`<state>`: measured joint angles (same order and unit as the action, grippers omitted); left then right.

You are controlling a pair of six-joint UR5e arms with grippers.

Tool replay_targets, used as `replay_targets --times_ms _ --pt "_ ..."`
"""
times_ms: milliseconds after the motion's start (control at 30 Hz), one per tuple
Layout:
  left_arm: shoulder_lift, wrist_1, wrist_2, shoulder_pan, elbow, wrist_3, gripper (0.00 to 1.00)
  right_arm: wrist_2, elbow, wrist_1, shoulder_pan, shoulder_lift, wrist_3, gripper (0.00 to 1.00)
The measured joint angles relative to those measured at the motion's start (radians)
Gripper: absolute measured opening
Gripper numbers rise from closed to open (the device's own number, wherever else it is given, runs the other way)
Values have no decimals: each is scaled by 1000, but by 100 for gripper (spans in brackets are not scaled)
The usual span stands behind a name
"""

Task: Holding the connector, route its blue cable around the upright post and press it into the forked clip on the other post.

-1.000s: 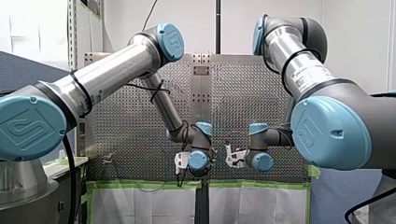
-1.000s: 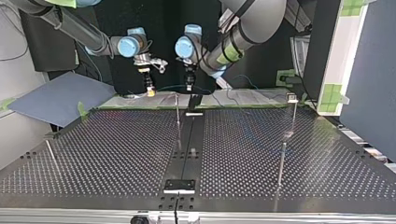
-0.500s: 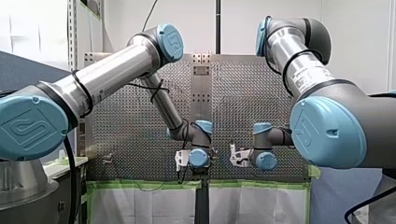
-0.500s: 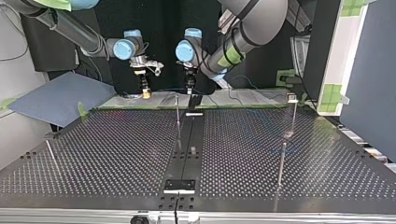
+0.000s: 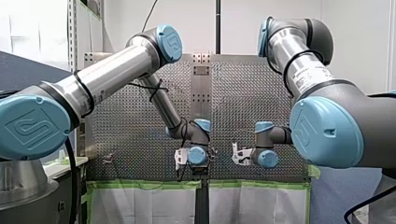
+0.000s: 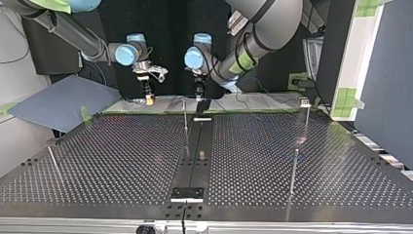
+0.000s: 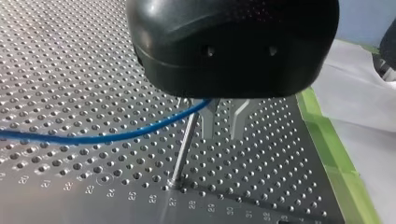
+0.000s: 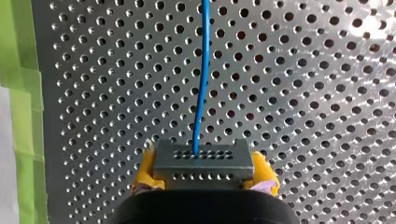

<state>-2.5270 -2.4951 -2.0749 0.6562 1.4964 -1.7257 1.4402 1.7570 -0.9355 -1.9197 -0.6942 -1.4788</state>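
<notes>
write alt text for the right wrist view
My right pincer clamps a grey connector with rows of small holes between its yellow pads. The blue cable runs straight ahead from it over the perforated table, with green tape to one side.

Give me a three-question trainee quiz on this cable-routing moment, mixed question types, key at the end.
1. True or false: my right gripper clamps the connector between yellow pads.
2. From the connector, the blue cable runs: A) straight ahead over the perforated table; B) looped round the connector; C) back under the gripper.
3. Fill in: in the left wrist view, the metal fingers of my left gripper are ____, with the upright post beside them.
Key: 1 true; 2 A; 3 open.
</notes>
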Motion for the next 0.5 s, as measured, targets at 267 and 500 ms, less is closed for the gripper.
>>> replay_targets --times_ms 267,500 --pt "0 -12 4 -7 -11 12 20 -4 -8 5 13 0 -1 0" --pt "0 -20 9 -12 -24 14 20 -7 -28 28 21 0 1 0"
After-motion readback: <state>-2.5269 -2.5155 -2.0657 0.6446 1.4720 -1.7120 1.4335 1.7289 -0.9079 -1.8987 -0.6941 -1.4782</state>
